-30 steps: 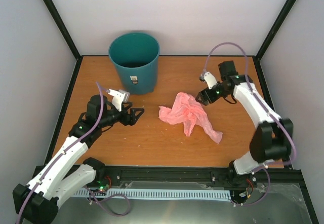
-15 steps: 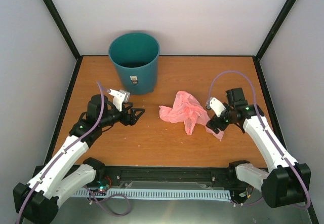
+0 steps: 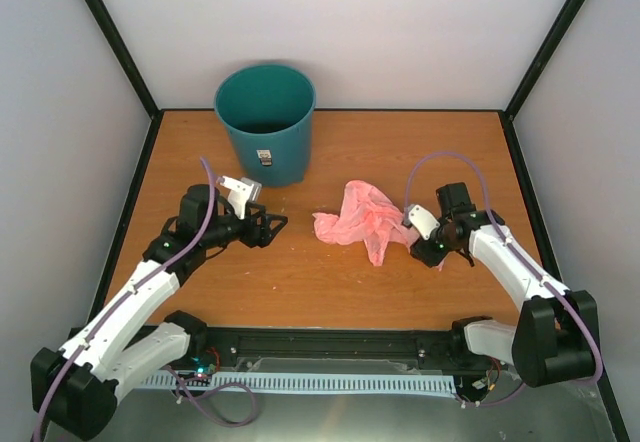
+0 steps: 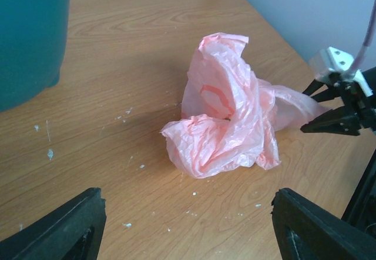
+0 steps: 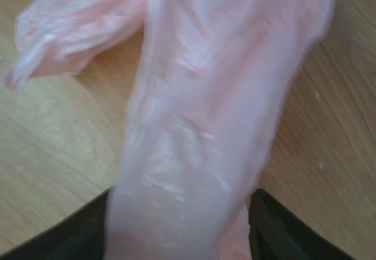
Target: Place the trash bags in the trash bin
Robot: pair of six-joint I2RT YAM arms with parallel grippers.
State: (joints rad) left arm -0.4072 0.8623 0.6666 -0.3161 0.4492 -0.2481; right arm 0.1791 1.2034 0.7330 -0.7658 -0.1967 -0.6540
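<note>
Two arms are in view, and only the right one has moved materially in the last second. The right gripper [image 3: 427, 250] has swung from the upper right of the pink trash bag [image 3: 362, 220] down and round to the bag's lower right edge, centre-right in the overhead frame. The loose tail that trailed toward the lower right is now drawn in at that gripper. The right wrist view shows pink film filling the gap between the jaws, which stand apart on either side of it. No firm pinch is evident yet. Judgement: the pick-up is at the closing stage, and the bag has not been lifted.

The bag lies crumpled on the table [image 3: 330, 292] at mid-frame. It is well apart from the trash bin [image 3: 240, 152], which stands upright at upper left with nothing pink showing inside.

The left gripper [image 3: 274, 227] has barely shifted. It sits well above the table at centre-left, pointing toward the bag, with its jaws spread wide and holding nothing. The bag lies ahead of it, not between the jaws.

The right forearm reaches in from the lower right, with its wrist angled toward the bag
</note>
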